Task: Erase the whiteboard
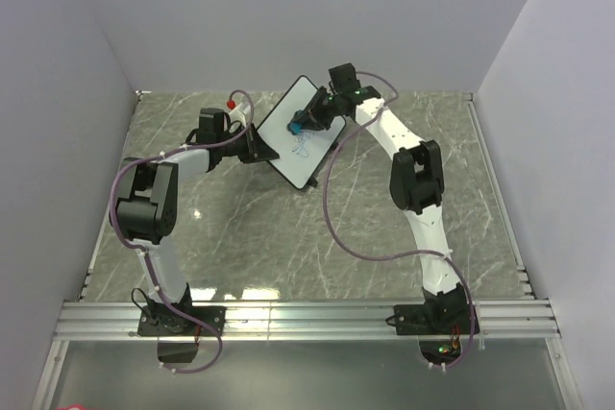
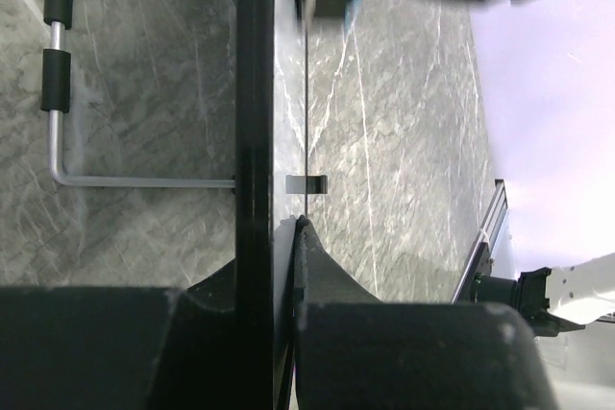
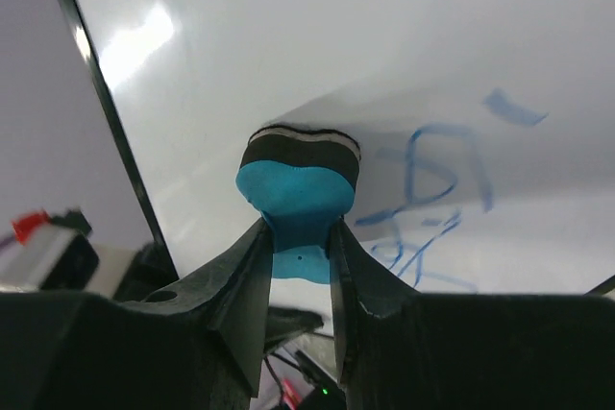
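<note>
Whiteboard [image 1: 293, 136] clamped in left end effector [image 2: 279, 237]; right end effector [image 3: 298, 237] clenched on blue eraser [image 3: 298, 184] (felt against board), scribbles [image 3: 432, 189] just beside it, toward surface's [image 1: 250, 237] near edge.

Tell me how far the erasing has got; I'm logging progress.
Done: the left gripper clamps the edge of the whiteboard, and the right gripper grips the blue eraser. In hand: the eraser's pad is pressed on the board, beside the blue scribbles. Left: wiping those scribbles off.
</note>
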